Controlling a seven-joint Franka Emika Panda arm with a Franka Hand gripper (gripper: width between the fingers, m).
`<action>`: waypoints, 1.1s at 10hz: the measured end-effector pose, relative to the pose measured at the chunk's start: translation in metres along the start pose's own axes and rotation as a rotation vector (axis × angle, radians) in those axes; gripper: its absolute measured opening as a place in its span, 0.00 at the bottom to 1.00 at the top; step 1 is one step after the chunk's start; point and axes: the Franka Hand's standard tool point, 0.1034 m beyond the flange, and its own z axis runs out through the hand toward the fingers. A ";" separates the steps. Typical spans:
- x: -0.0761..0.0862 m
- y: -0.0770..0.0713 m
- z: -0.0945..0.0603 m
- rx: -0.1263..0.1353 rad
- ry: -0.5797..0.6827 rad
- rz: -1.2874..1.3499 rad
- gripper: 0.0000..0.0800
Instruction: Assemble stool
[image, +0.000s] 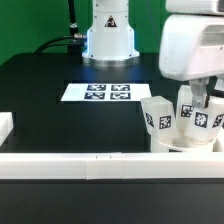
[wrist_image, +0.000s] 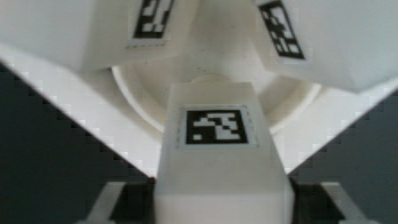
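In the exterior view the black desk (image: 40, 100) carries the marker board (image: 97, 92), lying flat toward the far middle, just in front of the arm's white base (image: 108, 35). Long white border rails (image: 70, 160) run along the near edge, with a short piece at the exterior view's left. At the exterior view's right, near the front rail, sits the stool: its round seat (image: 180, 148) lies low on the desk, mostly hidden, and tagged leg blocks stand up from it. One leg (image: 158, 117) stands on the exterior view's left of the group, tilted slightly, and a second leg (image: 215, 122) shows at the exterior view's right edge. Between them a third leg (image: 188, 113) rises toward the arm's big white wrist housing (image: 190, 45), which hangs directly above. The claw (image: 194, 97) reaches down onto this middle leg; a metal finger shows below the housing here

In the wrist view the held leg (wrist_image: 221, 150) fills the middle, its square tag facing the camera, and the claw (wrist_image: 219, 200) is clamped on it, a dark finger (wrist_image: 116, 200) pressing each side. Beyond it the curved seat (wrist_image: 143, 95) shows, and two more tagged legs, one (wrist_image: 151, 25) and another (wrist_image: 294, 35), stand on its far part, leaning apart from each other
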 end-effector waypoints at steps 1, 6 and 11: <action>0.000 -0.003 0.001 0.020 0.001 0.138 0.42; 0.000 -0.007 0.001 0.037 -0.007 0.625 0.42; -0.004 -0.002 0.003 0.066 0.008 0.972 0.42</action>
